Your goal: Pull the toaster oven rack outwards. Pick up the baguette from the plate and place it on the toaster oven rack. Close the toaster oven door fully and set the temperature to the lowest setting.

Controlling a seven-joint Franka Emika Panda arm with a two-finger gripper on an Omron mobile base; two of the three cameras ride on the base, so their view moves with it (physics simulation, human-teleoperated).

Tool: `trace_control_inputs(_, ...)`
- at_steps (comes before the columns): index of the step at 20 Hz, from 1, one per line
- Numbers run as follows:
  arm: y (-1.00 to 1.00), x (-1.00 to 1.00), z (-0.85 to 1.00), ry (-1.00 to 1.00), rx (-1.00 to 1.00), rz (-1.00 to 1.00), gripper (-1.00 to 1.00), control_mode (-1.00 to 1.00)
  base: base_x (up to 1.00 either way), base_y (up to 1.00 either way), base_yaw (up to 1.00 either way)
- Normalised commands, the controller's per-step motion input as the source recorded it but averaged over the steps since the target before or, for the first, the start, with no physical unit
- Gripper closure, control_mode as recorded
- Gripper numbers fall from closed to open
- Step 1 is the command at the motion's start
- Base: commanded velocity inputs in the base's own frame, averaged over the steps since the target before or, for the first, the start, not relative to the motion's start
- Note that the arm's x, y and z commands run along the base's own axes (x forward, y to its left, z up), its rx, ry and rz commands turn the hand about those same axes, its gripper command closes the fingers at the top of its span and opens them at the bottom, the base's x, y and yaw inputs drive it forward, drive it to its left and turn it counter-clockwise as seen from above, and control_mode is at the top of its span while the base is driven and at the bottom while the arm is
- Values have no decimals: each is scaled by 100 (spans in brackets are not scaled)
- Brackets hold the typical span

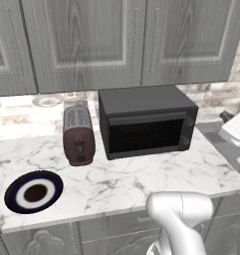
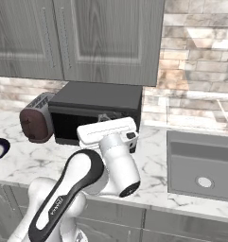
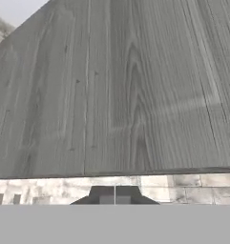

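The large matte black boxy toaster oven (image 1: 146, 121) stands at the back of the white marble counter (image 1: 141, 179), its flat black glass-windowed toaster oven door (image 1: 146, 133) upright and flush with the front. In the left base view, the maroon-and-silver slot toaster (image 1: 78, 134) sits just beside the oven at its 9 o'clock, apart from it. The round dark navy plate (image 1: 33, 191) with white ring and brown centre lies at 7 o'clock of the oven, near the counter's front edge, its surface bare. An open stretch of marble runs between the oven door and the counter's front edge. The grey steel sink (image 2: 200, 163) lies at 3 o'clock of the oven in the right base view. Grey wood-grain wall cabinets (image 1: 116, 40) hang above the oven. In the hand view, the gripper (image 3: 114, 195) has its dark finger tips pressed together, holding nothing, and faces the cabinet underside and tiled wall.
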Motion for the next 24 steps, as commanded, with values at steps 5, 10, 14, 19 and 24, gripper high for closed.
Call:
trace_control_inputs(5,-41,-73,-7,37,26,0,100,-100,0,0,0)
trace_control_inputs(10,-17,-17,0,47,23,3,-100,-100,0,0,0)
trace_control_inputs(14,-28,0,0,64,27,4,-100,-100,0,0,0)
trace_control_inputs(19,-11,0,0,56,30,1,-100,-100,0,0,0)
trace_control_inputs(24,-1,0,-12,42,36,0,-100,-100,0,0,0)
